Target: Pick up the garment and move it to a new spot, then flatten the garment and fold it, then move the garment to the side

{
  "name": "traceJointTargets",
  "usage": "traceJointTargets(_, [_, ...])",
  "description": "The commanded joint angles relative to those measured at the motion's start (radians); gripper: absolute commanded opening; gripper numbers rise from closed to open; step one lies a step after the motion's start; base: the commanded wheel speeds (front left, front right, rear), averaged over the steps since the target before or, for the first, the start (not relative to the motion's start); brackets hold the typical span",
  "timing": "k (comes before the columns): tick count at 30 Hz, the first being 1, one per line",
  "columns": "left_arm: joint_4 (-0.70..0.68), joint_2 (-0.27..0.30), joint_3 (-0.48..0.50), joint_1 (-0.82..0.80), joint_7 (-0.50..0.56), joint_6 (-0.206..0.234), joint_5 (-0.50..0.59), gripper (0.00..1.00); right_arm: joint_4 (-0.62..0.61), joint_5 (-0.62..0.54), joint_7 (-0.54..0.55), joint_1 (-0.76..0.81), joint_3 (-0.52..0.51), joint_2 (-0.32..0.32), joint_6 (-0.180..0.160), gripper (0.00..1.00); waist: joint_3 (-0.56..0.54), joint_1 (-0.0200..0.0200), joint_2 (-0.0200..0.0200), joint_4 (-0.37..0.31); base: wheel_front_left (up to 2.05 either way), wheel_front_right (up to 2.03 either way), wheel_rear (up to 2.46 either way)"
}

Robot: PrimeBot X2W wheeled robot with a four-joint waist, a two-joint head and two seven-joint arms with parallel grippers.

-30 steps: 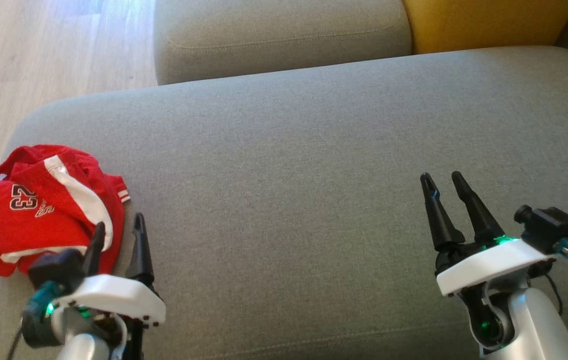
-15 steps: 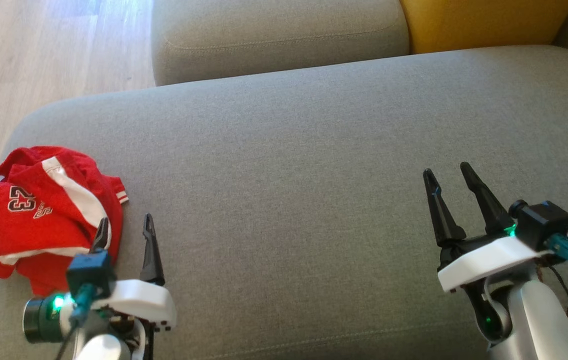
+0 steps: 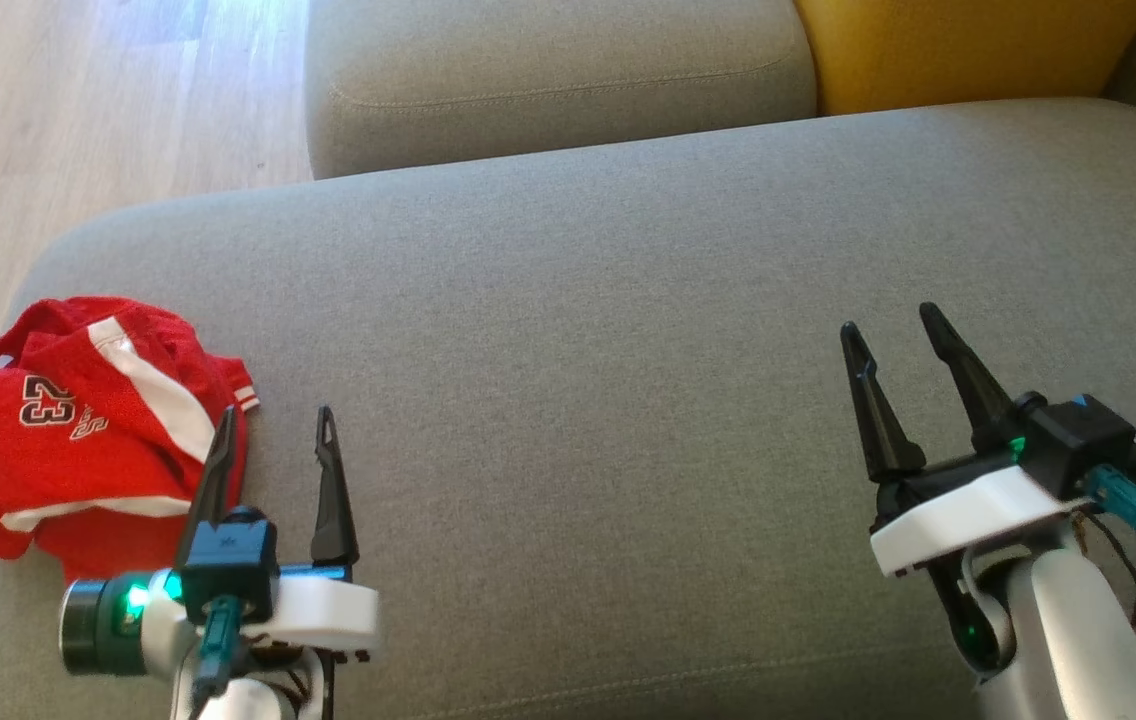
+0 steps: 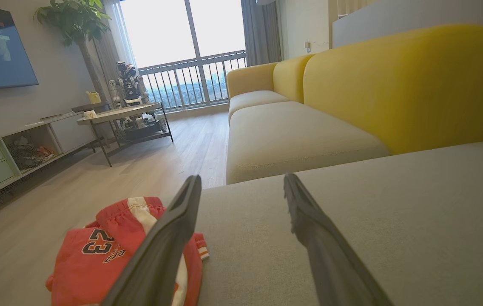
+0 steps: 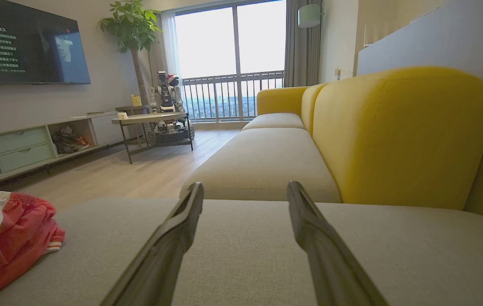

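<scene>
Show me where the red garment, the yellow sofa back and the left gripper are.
red garment (image 3: 78, 460), head view, red fabric just below the number.
yellow sofa back (image 3: 968, 45), head view, its front face.
left gripper (image 3: 276, 412), head view, midway between its fingertips.

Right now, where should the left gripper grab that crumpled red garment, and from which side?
Probably the raised fold along the white stripe of the red garment, coming down from its right side. It lies bunched, that ridge stands up, and the open left gripper is nearest there.
</scene>
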Motion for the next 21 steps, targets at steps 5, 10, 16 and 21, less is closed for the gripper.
traceJointTargets(5, [-0.074,0.014,0.037,-0.039,-0.024,0.004,-0.015,1.0,0.01,0.028,-0.024,-0.06,0.028,-0.01,0.0,1.0,-0.002,0.0,0.0,-0.002,0.0,0.0,0.0])
traceJointTargets(10, [-0.074,-0.027,0.097,0.013,-0.039,-0.055,-0.06,1.0,0.067,0.071,-0.039,-0.064,0.035,-0.01,0.0,1.0,-0.003,0.0,0.0,-0.004,0.0,0.0,0.0])
traceJointTargets(16, [-0.033,-0.062,0.162,0.058,-0.057,-0.131,-0.002,1.0,0.099,0.03,-0.057,-0.079,0.045,-0.011,0.0,1.0,-0.002,0.0,0.0,-0.012,0.0,0.0,0.0])
traceJointTargets(21, [-0.017,-0.098,0.197,0.071,-0.067,-0.175,0.073,1.0,0.106,-0.013,-0.067,-0.088,0.05,-0.011,0.0,1.0,-0.001,0.0,0.0,-0.013,0.0,0.0,0.0])
